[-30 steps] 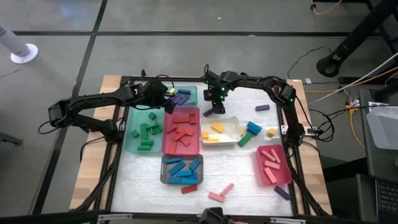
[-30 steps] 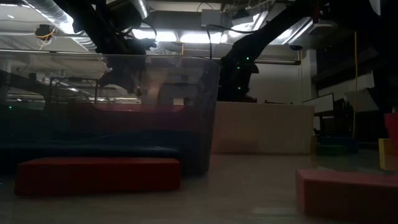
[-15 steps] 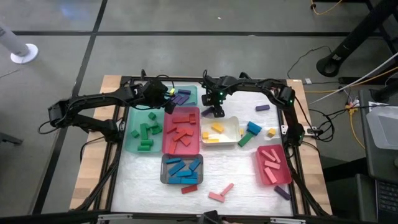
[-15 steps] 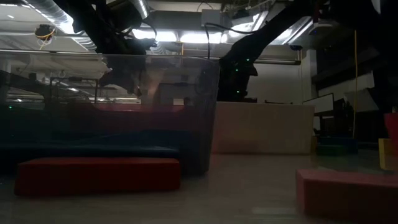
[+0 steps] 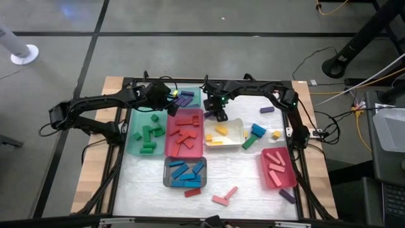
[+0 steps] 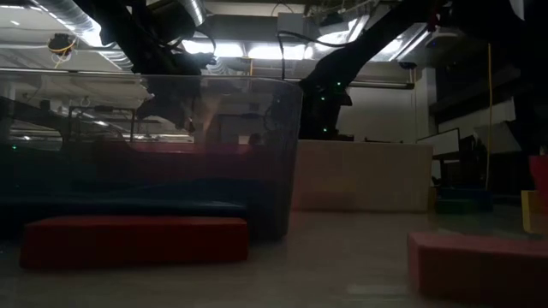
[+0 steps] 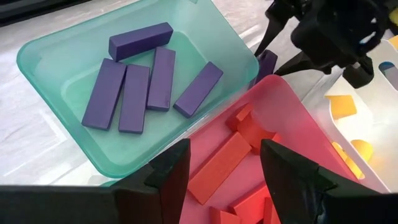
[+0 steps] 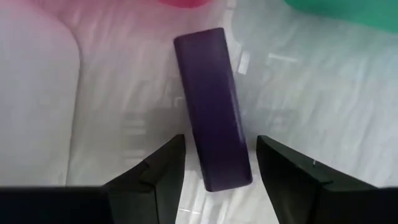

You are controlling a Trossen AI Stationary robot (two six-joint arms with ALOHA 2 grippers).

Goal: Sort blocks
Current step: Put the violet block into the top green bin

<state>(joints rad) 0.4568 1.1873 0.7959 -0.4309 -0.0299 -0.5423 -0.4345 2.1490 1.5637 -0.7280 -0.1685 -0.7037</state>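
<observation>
Fingers of the right gripper stand apart over a dark purple rectangular bar block, which lies flat on the white table between the red, white and small teal trays. It looks light, rigid and smooth-sided, so pinching across its narrow width near mid-length should hold. The left gripper, fingers apart and empty, waits above the teal tray of purple bars.

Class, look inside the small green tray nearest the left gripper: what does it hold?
Five purple bar blocks lie inside the small green tray; one rests across the others' ends. Nothing visible beneath them.
</observation>
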